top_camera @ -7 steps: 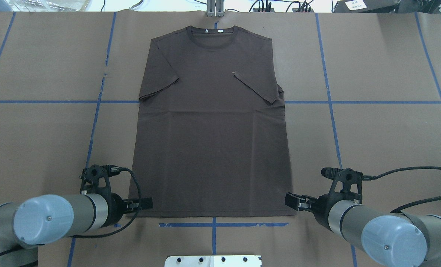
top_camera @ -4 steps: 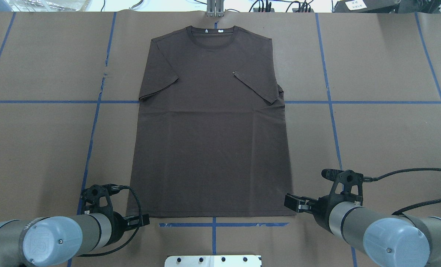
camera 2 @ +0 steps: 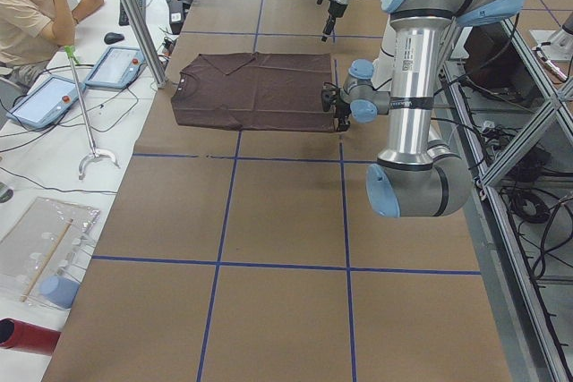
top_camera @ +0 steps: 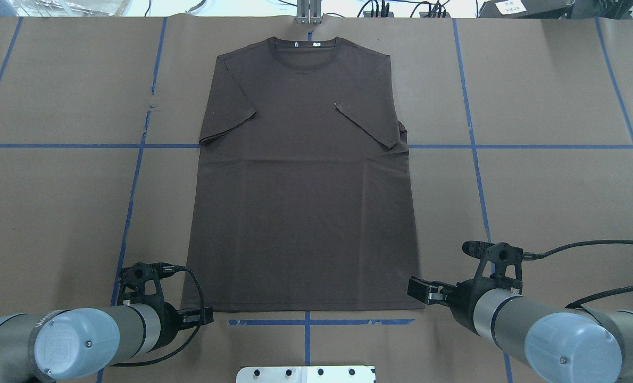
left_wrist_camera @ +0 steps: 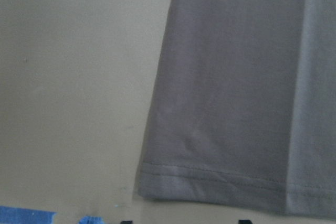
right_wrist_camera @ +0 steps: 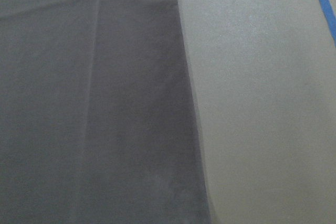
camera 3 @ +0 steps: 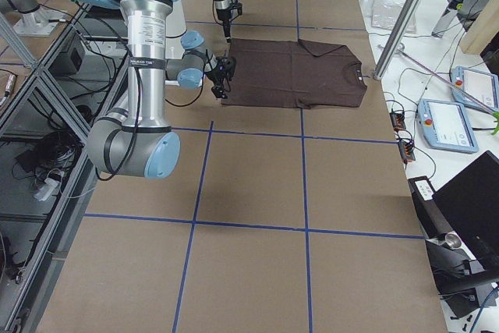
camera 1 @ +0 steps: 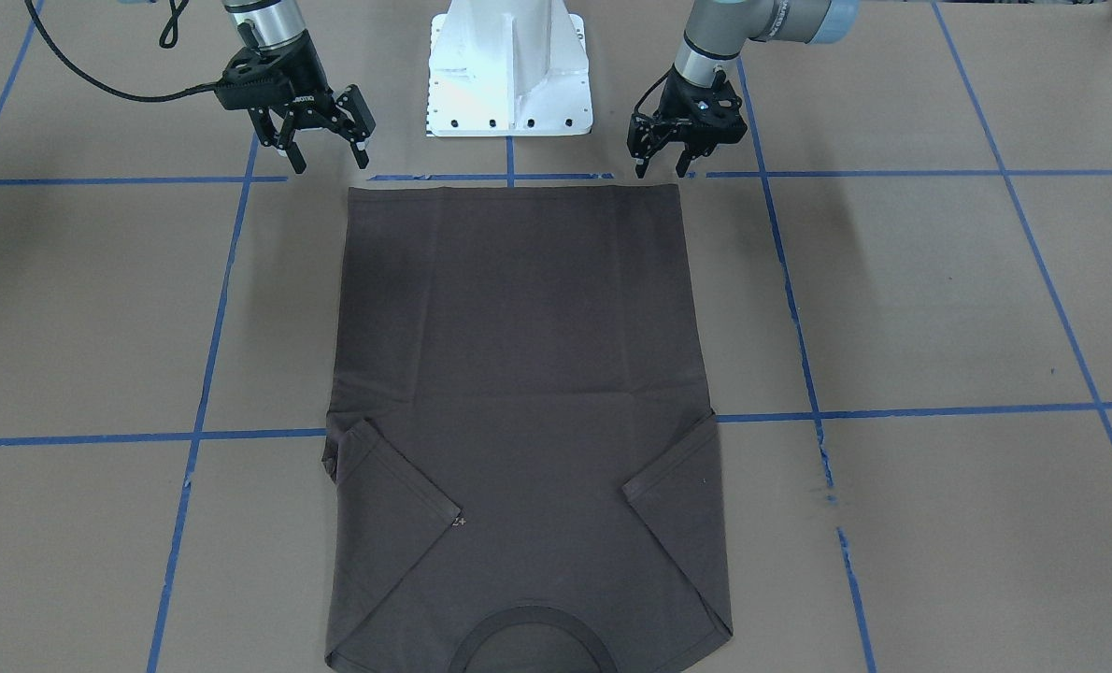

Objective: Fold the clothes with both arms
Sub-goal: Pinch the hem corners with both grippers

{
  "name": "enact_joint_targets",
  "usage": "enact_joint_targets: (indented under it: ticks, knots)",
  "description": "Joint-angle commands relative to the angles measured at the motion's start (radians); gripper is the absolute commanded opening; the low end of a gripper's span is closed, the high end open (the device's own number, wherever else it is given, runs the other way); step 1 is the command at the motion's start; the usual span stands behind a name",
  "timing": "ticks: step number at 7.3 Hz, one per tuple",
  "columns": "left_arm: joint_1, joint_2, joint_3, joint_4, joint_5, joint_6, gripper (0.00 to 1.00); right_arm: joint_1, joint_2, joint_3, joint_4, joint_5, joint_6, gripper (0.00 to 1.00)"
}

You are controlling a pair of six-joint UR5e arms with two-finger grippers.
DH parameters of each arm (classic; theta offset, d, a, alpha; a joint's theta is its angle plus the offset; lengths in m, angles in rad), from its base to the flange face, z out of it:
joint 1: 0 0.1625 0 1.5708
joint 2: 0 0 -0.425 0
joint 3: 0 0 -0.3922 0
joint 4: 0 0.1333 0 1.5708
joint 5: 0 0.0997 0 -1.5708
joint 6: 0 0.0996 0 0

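The dark T-shirt (top_camera: 303, 202) lies flat on the brown table (top_camera: 550, 186), sleeves folded inward and collar away from the robot, with the left gripper (camera 1: 661, 171) and right gripper (camera 1: 331, 165) spread open, holding nothing, beside its hem corners.

My left arm (top_camera: 135, 323) and right arm (top_camera: 494, 314) are silver-grey tubes with light blue joint caps (top_camera: 572, 346), each with a small screw. Black cables (top_camera: 588, 246) trail behind my black left gripper (camera 1: 660, 173) and right gripper (camera 1: 332, 165), the latter lettered white.
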Motion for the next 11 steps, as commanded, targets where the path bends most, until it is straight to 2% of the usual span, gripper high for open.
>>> enact_joint_targets:
  ticks: [1,11]
  knots:
    - [-0.003,-0.001,0.006,-0.001,0.003,0.025,0.69,0.001,0.0,0.002,0.0,0.0,0.0,1.0]
    - [-0.032,-0.005,0.035,-0.01,-0.003,0.082,0.66,0.001,0.0,0.01,-0.001,0.0,0.0,1.0]
